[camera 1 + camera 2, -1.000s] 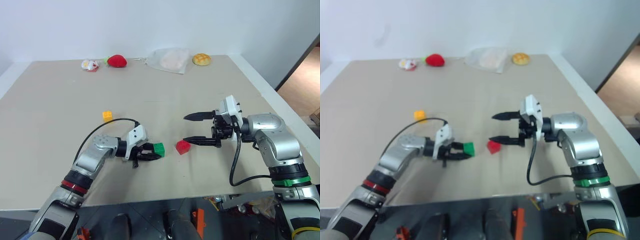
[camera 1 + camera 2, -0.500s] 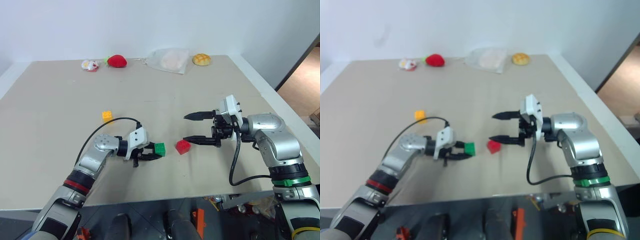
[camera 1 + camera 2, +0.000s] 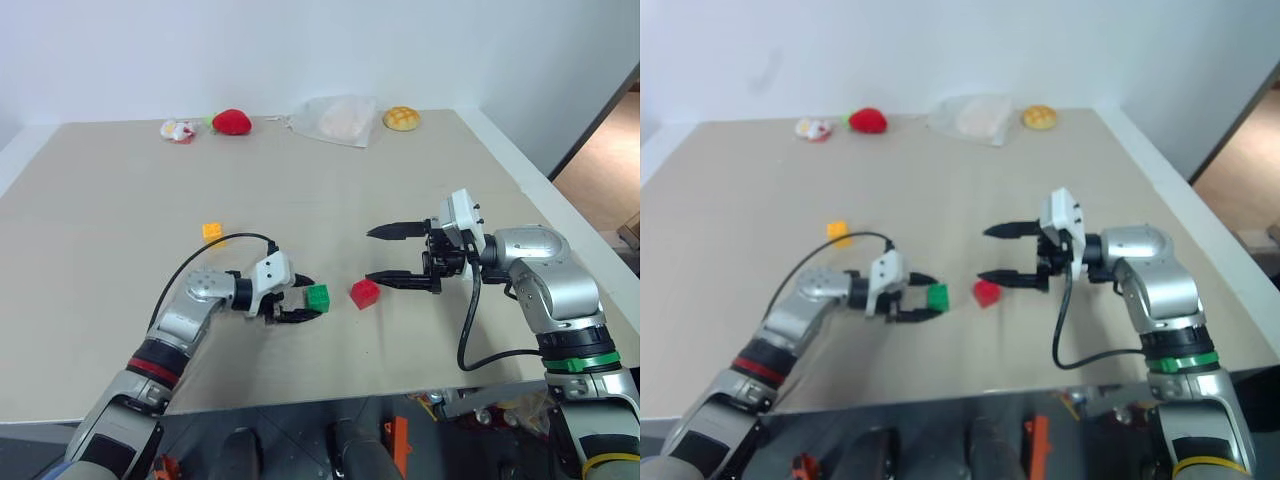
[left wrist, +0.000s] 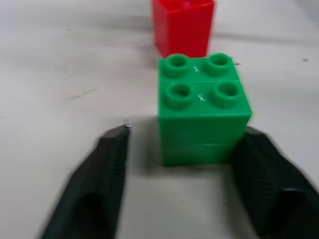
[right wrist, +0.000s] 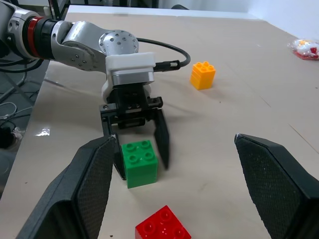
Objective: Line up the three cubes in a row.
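The green cube (image 4: 202, 107) stands on the table between the fingers of my left gripper (image 3: 311, 300), which is open; a gap shows beside one finger (image 4: 107, 164). The red cube (image 3: 365, 293) sits on the table just right of the green one, a small gap apart. Farther left and back lies the yellow-orange cube (image 3: 212, 232), alone. My right gripper (image 3: 386, 256) hovers open, right of the red cube, holding nothing. From the right wrist view the green cube (image 5: 140, 156), the red cube (image 5: 162, 227) and the yellow-orange cube (image 5: 203, 74) all show.
Along the table's far edge lie a red strawberry toy (image 3: 233, 121), a small wrapped item (image 3: 180, 130), a clear plastic bag (image 3: 341, 120) and a round yellow bun (image 3: 401, 118). The table's right edge (image 3: 545, 195) runs close to my right arm.
My left gripper has opened and let go of the green cube, which now rests on the table beside the red cube. The right arm has not moved.
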You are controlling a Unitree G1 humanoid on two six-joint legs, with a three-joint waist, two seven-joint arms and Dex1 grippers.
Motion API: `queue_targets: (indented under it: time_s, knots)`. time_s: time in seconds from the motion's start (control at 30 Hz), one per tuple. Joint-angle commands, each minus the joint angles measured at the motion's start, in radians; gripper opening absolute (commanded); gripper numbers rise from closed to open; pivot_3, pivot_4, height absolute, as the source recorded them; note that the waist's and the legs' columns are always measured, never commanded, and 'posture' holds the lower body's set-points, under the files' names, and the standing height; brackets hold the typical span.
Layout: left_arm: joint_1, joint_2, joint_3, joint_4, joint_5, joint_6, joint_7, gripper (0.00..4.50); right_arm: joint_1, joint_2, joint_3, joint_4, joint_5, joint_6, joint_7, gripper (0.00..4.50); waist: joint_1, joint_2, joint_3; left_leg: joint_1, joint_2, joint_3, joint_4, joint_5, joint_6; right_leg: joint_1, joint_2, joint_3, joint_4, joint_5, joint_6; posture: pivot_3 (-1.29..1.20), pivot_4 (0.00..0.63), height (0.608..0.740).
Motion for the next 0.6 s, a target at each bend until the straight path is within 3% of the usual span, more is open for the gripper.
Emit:
queue_targets:
  time_s: [0.03,0.2,0.43,0.6]
  knots:
    - [-0.005,0.019,0.009,0.019,0.028,-0.019,0.0,4.44,-0.022,-0.003,-0.027,-0.016,0.015,-0.006,-0.001,3.97,0.0,0.0,0.0,0.0,0.0,0.0,-0.001,0.0,0.0,0.0,0.0,0.0,0.0,0.0,0.0,0.0,0.15,0.74]
    - [0.022,0.088,0.043,-0.008,0.008,0.004,-0.034,4.44,-0.02,-0.003,-0.029,-0.025,0.022,0.0,-0.004,3.97,-0.007,0.0,0.0,0.0,0.0,0.0,-0.005,0.0,0.0,-0.002,0.001,0.0,0.0,-0.002,-0.001,0.0,0.15,0.74]
    - [0.201,0.322,0.149,-0.216,-0.098,0.118,-0.139,4.44,-0.03,-0.005,-0.033,-0.011,0.024,0.0,0.001,3.97,-0.042,0.0,0.0,0.005,0.004,-0.002,-0.011,-0.001,0.001,-0.003,0.009,0.003,0.002,-0.004,-0.007,0.0,0.15,0.74]
    - [0.289,0.366,0.249,-0.321,-0.167,0.206,-0.082,4.44,-0.04,0.006,-0.024,-0.001,0.018,-0.002,0.001,3.97,-0.041,0.0,0.0,0.004,0.005,-0.002,-0.01,-0.001,0.001,-0.004,0.009,0.003,0.002,-0.004,-0.007,0.0,0.15,0.74]
